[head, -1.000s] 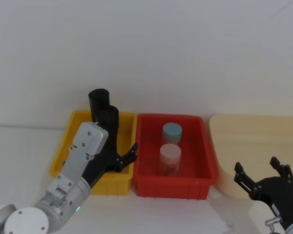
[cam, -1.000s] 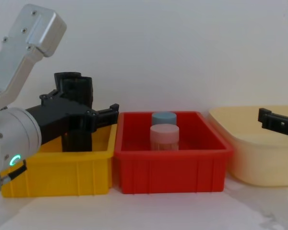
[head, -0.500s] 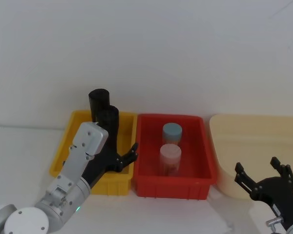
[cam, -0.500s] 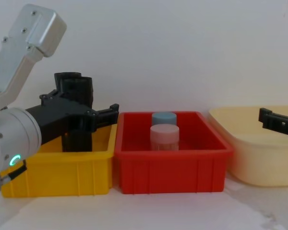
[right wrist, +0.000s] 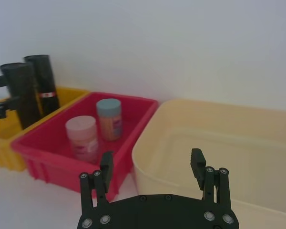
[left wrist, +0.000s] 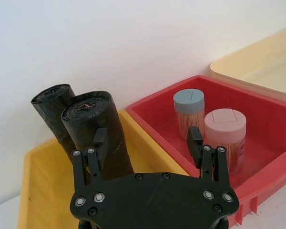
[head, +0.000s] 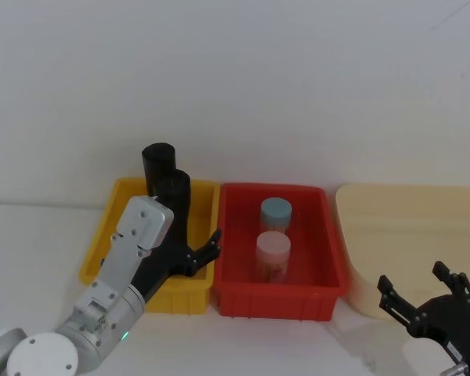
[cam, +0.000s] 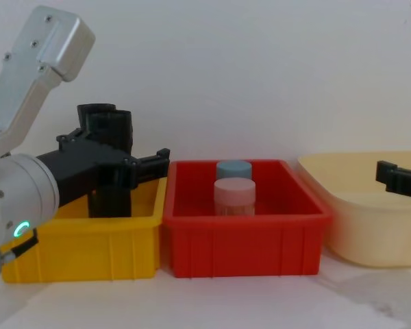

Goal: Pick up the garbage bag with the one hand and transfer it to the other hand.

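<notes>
The yellow bin point(head: 100, 239) butts against the red bin point(head: 331, 249) on its right, so there is little sideways room there, and the cream tub point(head: 392, 227) stands just beyond the red one. Above all three the white wall point(head: 258, 94) is bare and the space is open. My left arm comes in from the near left corner, its silver wrist low with a green light on it, and my left gripper point(head: 189, 251) reaches level over the yellow bin's near wall with its fingers spread wide. The garbage bag point(head: 175, 196) stands upright in that bin between those fingers, nearer one of them; I cannot tell whether either touches it. Right behind it stands the stickered roll point(head: 158, 160), upright too and close enough to look touching. In the red bin the blue-lidded jar point(head: 276, 211) stands behind the pink-lidded jar point(head: 272, 249), both well clear of my fingers. My right gripper point(head: 423, 280) hangs low at the near right, before the cream tub, spread wide and holding nothing.
</notes>
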Controlling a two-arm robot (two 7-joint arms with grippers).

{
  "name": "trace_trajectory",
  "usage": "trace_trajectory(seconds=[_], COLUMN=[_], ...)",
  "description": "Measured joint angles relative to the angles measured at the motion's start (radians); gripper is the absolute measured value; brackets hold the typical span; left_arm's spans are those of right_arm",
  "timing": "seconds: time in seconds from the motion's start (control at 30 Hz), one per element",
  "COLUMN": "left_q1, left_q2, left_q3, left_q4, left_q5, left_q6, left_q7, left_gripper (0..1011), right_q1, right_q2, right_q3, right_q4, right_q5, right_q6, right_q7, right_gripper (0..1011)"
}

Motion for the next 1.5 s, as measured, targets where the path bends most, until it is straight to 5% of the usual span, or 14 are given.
trace_trajectory(seconds=[0.27, 0.67, 1.03, 1.5], left_q1=[0.0, 0.0, 0.0, 0.0], left_q2=[0.0, 0.0, 0.0, 0.0], left_q3=[0.0, 0.0, 0.0, 0.0], left_q4=[0.0, 0.0, 0.0, 0.0], left_q5=[0.0, 0.0, 0.0, 0.0], left_q6=[0.0, 0.0, 0.0, 0.0], left_q7=[0.0, 0.0, 0.0, 0.0], left_gripper=[1000, 1000, 1000, 1000], right_q1=[-0.002, 0.066, 0.159, 0.299], right_q2=[0.032, 0.054, 0.037, -0.016], right_q3=[-0.009, -0.081, -0.145, -0.206], right_q4=[-0.021, -0.007, 0.068, 0.201], right_q5=[0.009, -0.002, -0.034, -0.104], right_q6=[0.003, -0.011, 0.001, 0.085], right_q7=[0.07, 0.178, 0.213, 0.198], right_gripper=[1002, 1002, 1002, 1002])
